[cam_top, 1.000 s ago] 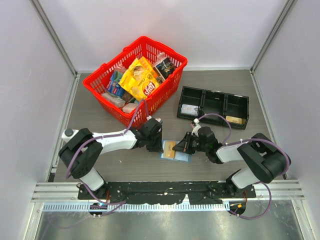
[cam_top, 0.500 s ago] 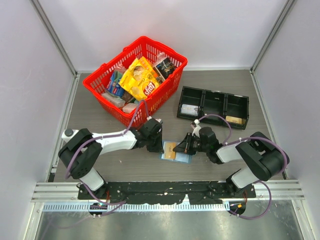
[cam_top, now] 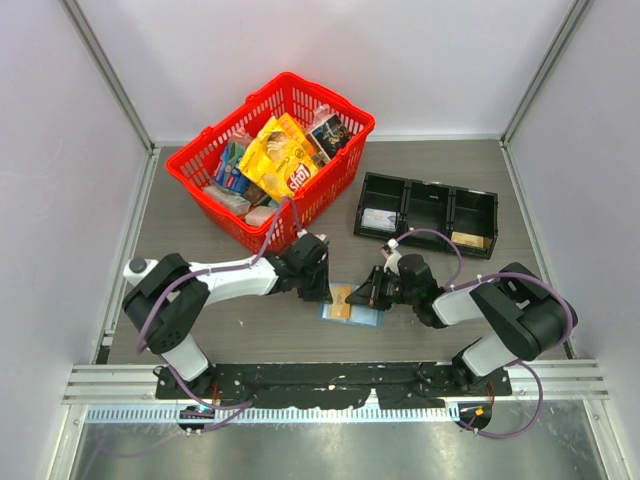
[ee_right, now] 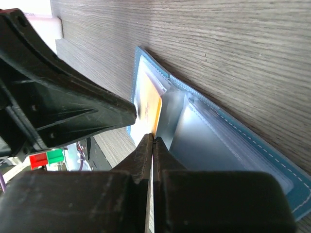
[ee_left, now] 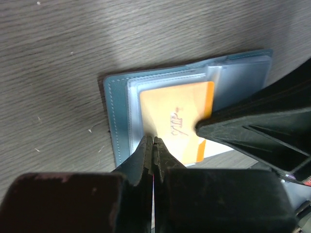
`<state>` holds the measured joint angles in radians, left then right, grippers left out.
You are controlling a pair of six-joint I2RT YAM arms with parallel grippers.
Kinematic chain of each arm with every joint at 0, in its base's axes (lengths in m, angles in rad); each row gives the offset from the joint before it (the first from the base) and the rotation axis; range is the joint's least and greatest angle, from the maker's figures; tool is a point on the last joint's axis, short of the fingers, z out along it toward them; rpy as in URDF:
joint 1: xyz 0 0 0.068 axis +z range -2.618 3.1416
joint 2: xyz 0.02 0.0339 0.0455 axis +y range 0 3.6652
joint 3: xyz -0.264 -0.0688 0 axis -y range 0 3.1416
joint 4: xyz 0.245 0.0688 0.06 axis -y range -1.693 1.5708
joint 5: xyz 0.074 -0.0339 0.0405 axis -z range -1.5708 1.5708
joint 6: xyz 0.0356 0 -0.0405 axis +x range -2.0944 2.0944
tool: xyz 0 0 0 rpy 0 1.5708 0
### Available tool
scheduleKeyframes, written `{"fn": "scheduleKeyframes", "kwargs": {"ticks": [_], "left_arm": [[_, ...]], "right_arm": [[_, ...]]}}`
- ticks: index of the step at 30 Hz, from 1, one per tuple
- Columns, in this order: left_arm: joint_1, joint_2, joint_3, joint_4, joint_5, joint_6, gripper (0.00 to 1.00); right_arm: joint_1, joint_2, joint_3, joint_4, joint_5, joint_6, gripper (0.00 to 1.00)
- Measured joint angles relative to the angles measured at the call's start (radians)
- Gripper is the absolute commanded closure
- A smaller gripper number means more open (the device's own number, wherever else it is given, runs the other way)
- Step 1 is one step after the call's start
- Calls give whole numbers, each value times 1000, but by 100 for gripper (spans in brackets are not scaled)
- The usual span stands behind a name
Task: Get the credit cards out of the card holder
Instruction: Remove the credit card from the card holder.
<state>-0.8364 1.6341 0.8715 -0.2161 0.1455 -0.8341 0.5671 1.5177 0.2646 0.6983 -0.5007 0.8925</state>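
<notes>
The dark wood-grain desk [cam_top: 230, 335] is carrying everything. A red basket [cam_top: 325, 185] full of snack packets is sitting at the back left. A black three-compartment tray [cam_top: 428, 184] is lying at the back right. A pale grey-white card [cam_top: 378, 219] is resting in its left compartment, and a tan card [cam_top: 466, 239] is resting in its right one.

Both arms are reaching inward low over the desk and meeting near the front centre. There the card holder [ee_left: 116, 121] is lying open and flat, its clear inner pockets facing up.

The left gripper [cam_top: 322, 290] is coming at the holder from the left, with its jaws pressed together. Their tip is sitting at the near edge of the credit card [ee_left: 177, 111]. The right gripper [cam_top: 358, 298] is coming in from the right, its jaws likewise pressed together. Its tip is touching the card's face beside the clear pocket. Whether either pair is nipping the card or a pocket edge cannot be told.

The card is lying on the holder's left panel, part of it showing bare orange outside the pocket.
</notes>
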Motion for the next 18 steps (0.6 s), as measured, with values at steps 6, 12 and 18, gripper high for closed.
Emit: {"fn": "scheduleKeyframes", "kwargs": {"ticks": [6, 12, 18], "left_arm": [[2, 20, 1, -1, -1, -5, 100], [2, 20, -1, 1, -2, -8, 100], [5, 20, -5, 8, -1, -19, 100]], "right_arm": [[-2, 0, 0, 1, -3, 0, 88], [-5, 2, -6, 15, -10, 2, 87], [-15, 8, -33, 67, -30, 20, 81]]}}
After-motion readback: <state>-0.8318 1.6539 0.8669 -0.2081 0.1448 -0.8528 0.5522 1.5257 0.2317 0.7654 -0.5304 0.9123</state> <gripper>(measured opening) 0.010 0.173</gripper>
